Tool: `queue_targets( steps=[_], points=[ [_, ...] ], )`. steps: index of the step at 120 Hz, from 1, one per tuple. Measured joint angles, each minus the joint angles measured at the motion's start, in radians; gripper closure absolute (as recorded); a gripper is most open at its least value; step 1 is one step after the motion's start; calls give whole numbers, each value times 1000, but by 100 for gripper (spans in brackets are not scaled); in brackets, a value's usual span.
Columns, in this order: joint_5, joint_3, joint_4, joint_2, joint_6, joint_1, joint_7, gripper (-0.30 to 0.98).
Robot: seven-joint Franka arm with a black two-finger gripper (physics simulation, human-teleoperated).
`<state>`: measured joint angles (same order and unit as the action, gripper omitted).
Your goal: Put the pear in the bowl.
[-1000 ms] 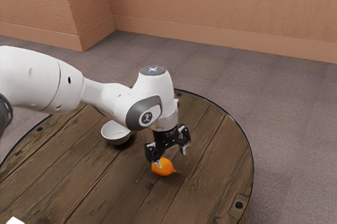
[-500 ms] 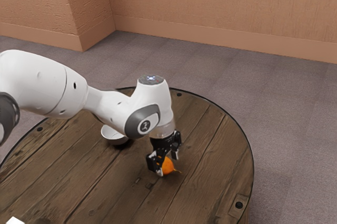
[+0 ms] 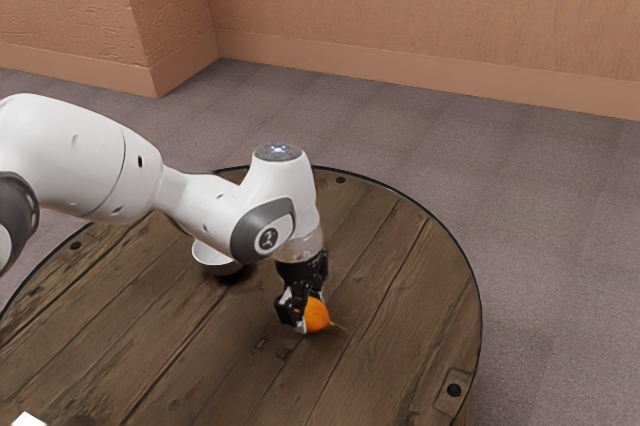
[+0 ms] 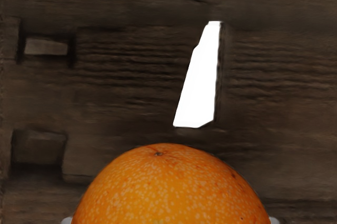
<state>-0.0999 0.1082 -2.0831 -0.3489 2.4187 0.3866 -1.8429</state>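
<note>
My gripper (image 3: pixel 311 313) is low over the round table, its two fingers shut on opposite sides of an orange-coloured round fruit (image 3: pixel 317 317). No pear shape can be made out. In the wrist view the speckled fruit (image 4: pixel 169 187) lies close under my hand, with pale fingertips of the gripper (image 4: pixel 170 220) against its two flanks. The white bowl (image 3: pixel 213 263) stands on the table toward the exterior view's left, behind the gripper and partly covered by the arm. Whether the fruit still touches the wood cannot be told.
The round wooden table (image 3: pixel 400 296) has a dark rim. A white object (image 3: pixel 28 419) shows at the exterior view's lower left corner. In the wrist view a bright white narrow patch (image 4: pixel 199 82) lies beyond the fruit, on the dark planks.
My hand has come down around the fruit and shifted slightly toward the exterior view's left. The fingers, wide apart at first, have drawn together onto it. The bowl has not moved.
</note>
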Motion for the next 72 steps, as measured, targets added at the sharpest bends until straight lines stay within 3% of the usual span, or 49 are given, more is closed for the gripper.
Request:
queue_targets(
  steps=[29, 46, 72],
  points=[
    [12, -1, -18, 75, -7, -3, -37, 36],
    [99, -1, -16, 141, -9, -83, -53, 37],
    [200, -2, 19, 131, -4, -229, -68, 39]
  ],
)
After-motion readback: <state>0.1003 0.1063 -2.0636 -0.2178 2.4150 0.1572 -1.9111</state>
